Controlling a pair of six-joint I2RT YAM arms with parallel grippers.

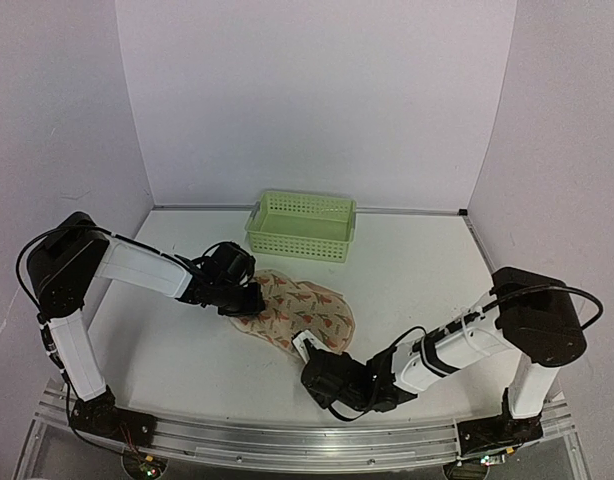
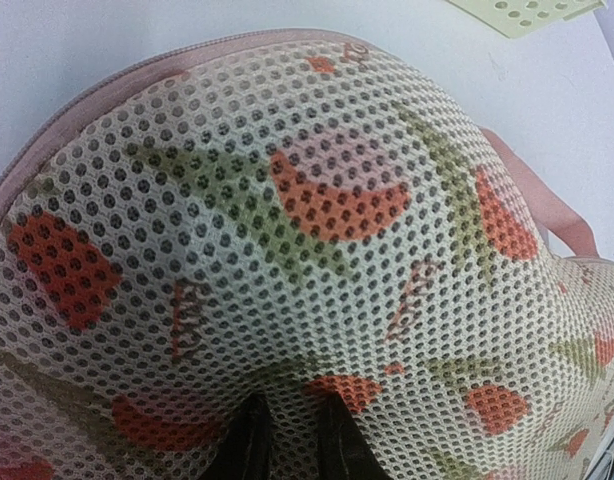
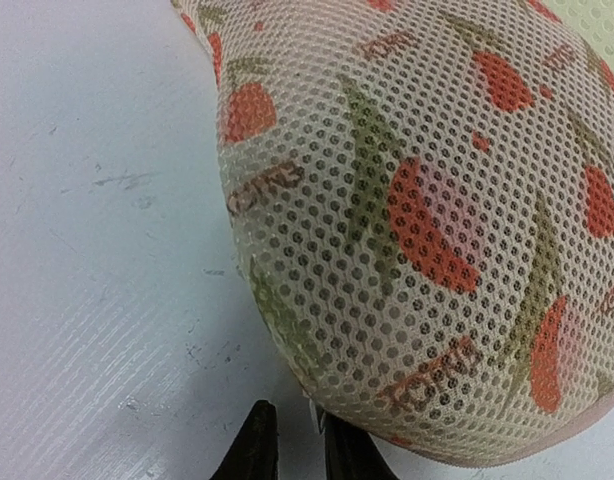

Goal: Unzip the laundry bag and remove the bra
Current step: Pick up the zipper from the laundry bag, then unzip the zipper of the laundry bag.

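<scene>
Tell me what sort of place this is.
Probably a robot test cell, not a home: a white table boxed in by plain pale walls, two arms bolted to a metal rail, and a laundry bag and green basket laid out.

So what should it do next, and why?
Probably pinch the right fingers shut on the bag's near edge to start opening it: the bag looks closed, the left fingers press its other end, and the right ones sit at that edge.
</scene>
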